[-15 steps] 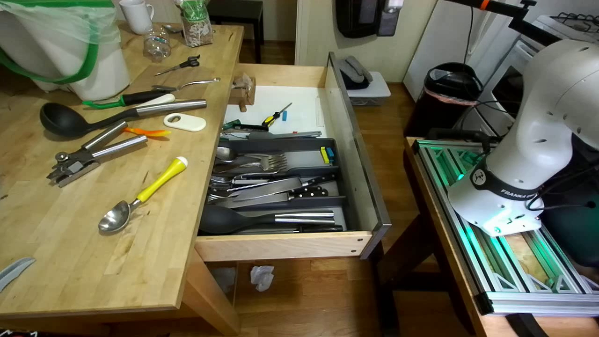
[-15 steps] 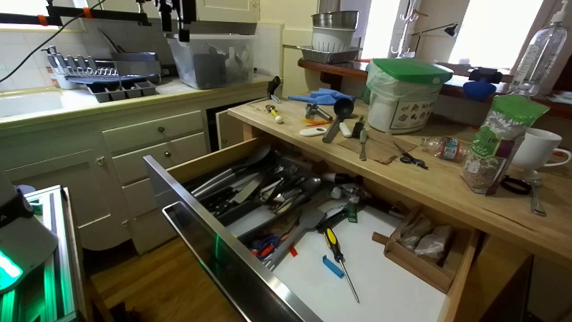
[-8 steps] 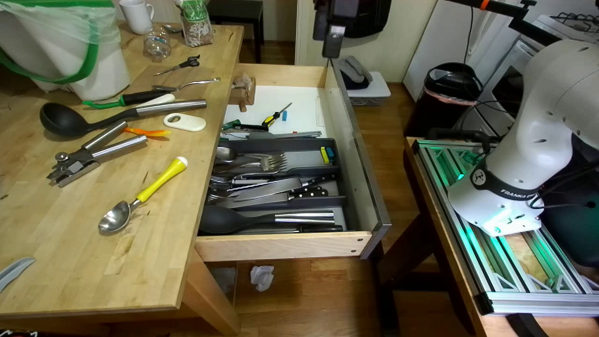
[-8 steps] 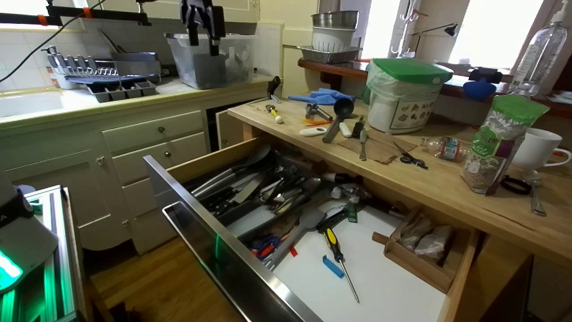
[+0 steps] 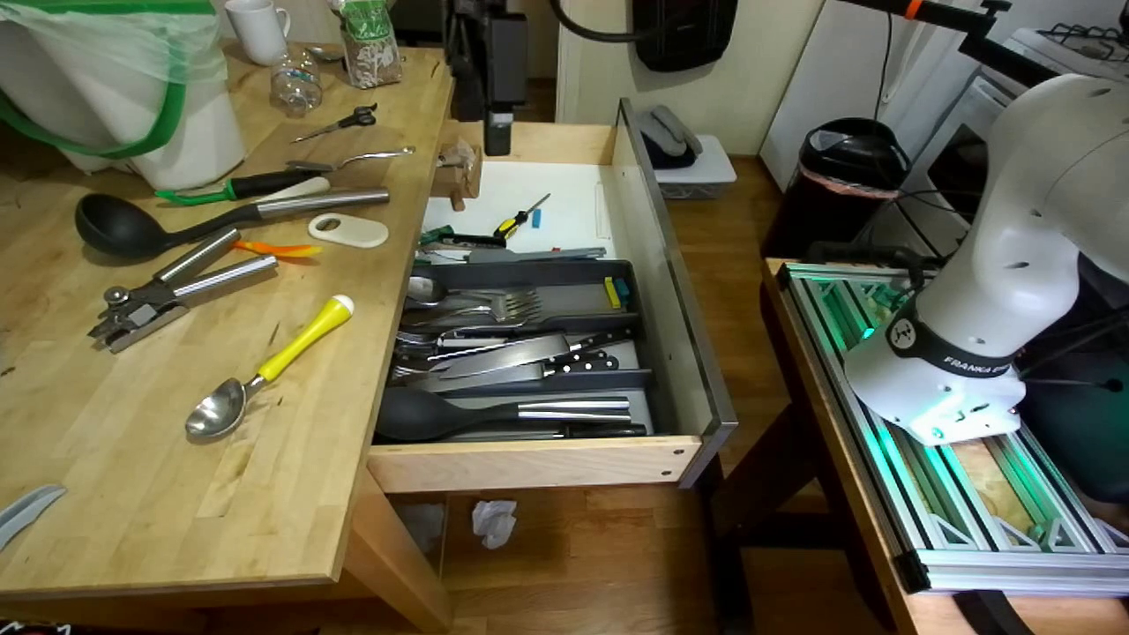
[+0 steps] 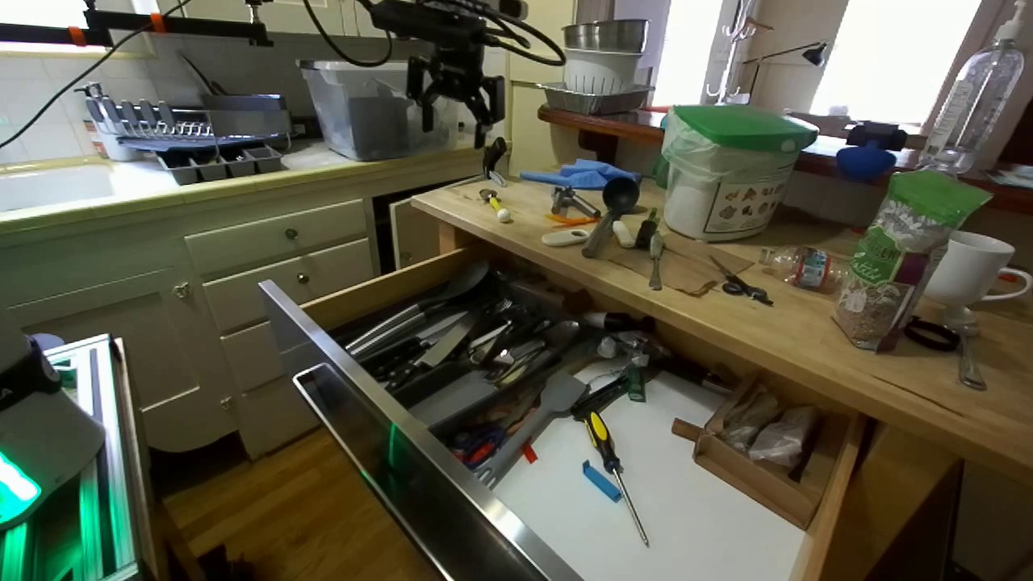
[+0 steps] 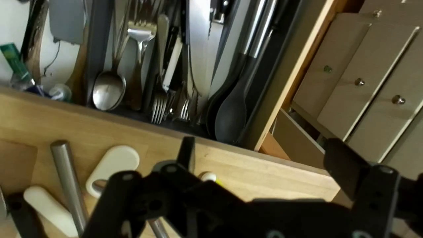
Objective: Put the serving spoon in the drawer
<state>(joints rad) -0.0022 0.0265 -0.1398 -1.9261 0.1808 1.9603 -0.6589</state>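
Note:
The serving spoon (image 5: 234,217) has a black round bowl and a metal-ended handle. It lies on the table, handle end near the edge by the drawer; it also shows in an exterior view (image 6: 620,198). In the wrist view only its metal handle (image 7: 67,185) shows, left of my gripper. The drawer (image 5: 529,464) is pulled open, with a dark cutlery tray of metal utensils and black spoons inside; it also shows in the wrist view (image 7: 294,79). My gripper (image 6: 456,125) is open and empty, high above the table edge and drawer. Its spread fingers show in the wrist view (image 7: 262,152).
Around the spoon lie a white opener (image 5: 348,230), a metal tool (image 5: 181,291), a yellow-handled spoon (image 5: 282,357) and a dark-handled tool (image 5: 265,183). A white bin with a green lid (image 6: 734,177) stands behind. Scissors (image 5: 344,122), a bottle and a bag are further along.
My gripper has come in over the drawer and table edge and moved lower: leftward in one exterior view, rightward in the other. The spoon and drawer have not moved.

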